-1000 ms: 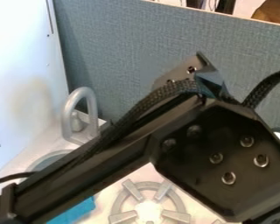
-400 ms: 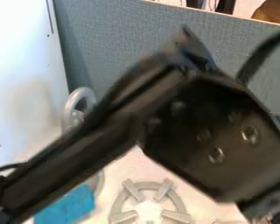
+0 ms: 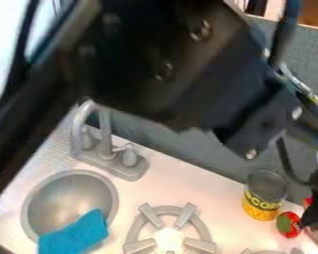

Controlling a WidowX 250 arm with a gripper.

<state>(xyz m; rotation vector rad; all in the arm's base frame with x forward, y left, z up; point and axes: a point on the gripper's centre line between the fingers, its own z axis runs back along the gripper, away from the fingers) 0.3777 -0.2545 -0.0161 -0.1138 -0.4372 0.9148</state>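
At the right edge of the camera view is a dark part of my gripper (image 3: 315,211), cut off by the frame, beside a red toy with a green patch (image 3: 287,224). A can (image 3: 263,195) with a yellow and dark label stands upright just left of them. Whether the gripper holds anything cannot be told. The black arm spans the top of the view. A blue cloth (image 3: 74,235) lies over the front rim of the round metal sink (image 3: 32,208).
Behind the sink stands a grey faucet (image 3: 106,134) with two knobs. A grey stove burner (image 3: 133,229) is at the bottom centre. A grey partition (image 3: 201,149) runs behind the counter, and a wooden-edged item (image 3: 317,239) lies at the upper right.
The arm has swung upward and to the left in the view, uncovering the sink, the faucet base, the can and the red toy. The blue cloth and burner have stayed put.
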